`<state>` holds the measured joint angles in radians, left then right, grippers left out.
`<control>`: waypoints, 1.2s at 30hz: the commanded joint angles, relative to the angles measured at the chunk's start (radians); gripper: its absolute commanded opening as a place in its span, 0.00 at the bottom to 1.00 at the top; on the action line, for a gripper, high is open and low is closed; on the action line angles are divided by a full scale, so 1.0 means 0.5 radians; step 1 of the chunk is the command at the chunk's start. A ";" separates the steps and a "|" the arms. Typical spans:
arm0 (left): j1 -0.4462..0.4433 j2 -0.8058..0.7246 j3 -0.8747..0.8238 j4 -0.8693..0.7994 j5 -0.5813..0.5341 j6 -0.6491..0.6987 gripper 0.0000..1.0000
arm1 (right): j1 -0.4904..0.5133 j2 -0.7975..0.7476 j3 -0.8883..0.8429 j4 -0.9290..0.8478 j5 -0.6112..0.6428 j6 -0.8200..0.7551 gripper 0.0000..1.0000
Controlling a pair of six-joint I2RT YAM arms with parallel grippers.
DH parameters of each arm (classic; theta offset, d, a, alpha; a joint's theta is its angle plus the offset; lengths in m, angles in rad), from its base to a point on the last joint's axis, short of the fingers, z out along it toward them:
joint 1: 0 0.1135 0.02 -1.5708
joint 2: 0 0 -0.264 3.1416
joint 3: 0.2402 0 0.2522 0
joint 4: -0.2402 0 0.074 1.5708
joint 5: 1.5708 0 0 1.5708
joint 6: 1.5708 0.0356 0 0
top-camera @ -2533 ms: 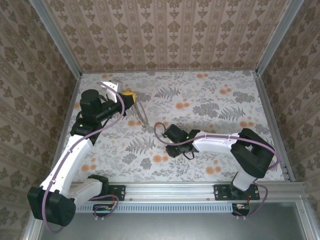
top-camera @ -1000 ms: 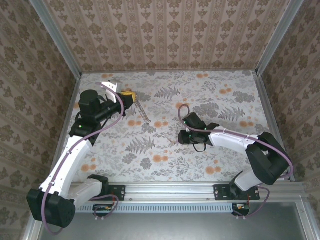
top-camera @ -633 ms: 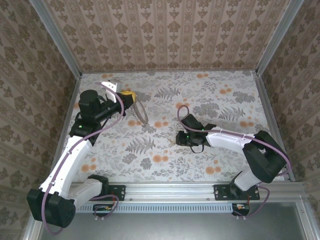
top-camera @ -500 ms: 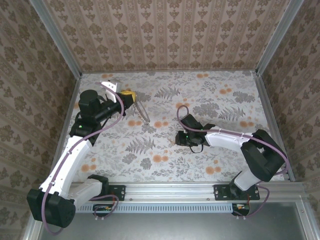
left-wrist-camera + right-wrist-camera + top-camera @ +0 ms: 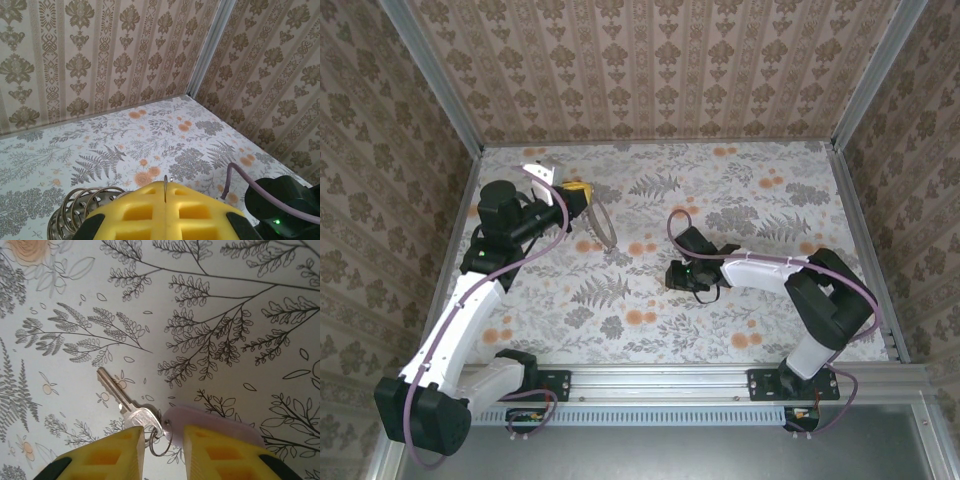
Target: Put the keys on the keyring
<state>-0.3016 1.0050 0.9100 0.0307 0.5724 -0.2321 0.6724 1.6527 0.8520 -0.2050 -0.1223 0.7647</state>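
Bright, diffuse light is provided. Soft, faint shadows are cast on the bench (image 5: 740, 180). The near pads (image 5: 105, 455) of the right tool (image 5: 164, 442) are rendered slightly soft.

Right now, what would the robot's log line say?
left gripper: shut on keyring | right gripper: open, low over key lying on table | stage: key not yet picked up

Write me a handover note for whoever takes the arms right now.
Left gripper: shut on the big ring, held off the table.
Right gripper: open, low over the key, gripping nothing.
Key with lilac tag: flat on the table, near the middle.
Done: ring in hand. Left: grab the key, thread it onto the ring.
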 commanded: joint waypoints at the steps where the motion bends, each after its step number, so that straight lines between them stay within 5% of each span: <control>1: -0.010 -0.056 0.002 0.107 0.037 -0.011 0.00 | 0.014 0.029 0.045 0.018 -0.050 0.038 0.29; 15: -0.012 -0.052 -0.007 0.119 0.042 -0.014 0.00 | 0.014 0.080 0.069 0.043 -0.062 0.035 0.21; 23: -0.010 -0.050 0.000 0.108 0.045 -0.020 0.00 | 0.011 0.023 0.070 0.002 -0.053 0.000 0.00; 36: -0.060 -0.021 0.071 0.057 0.173 0.013 0.00 | -0.091 -0.685 0.057 -0.021 -0.216 -0.594 0.00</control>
<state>-0.3161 1.0046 0.9092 0.0360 0.6029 -0.2321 0.6434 1.4036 0.8688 -0.2256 -0.1707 0.5907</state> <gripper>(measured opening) 0.047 0.065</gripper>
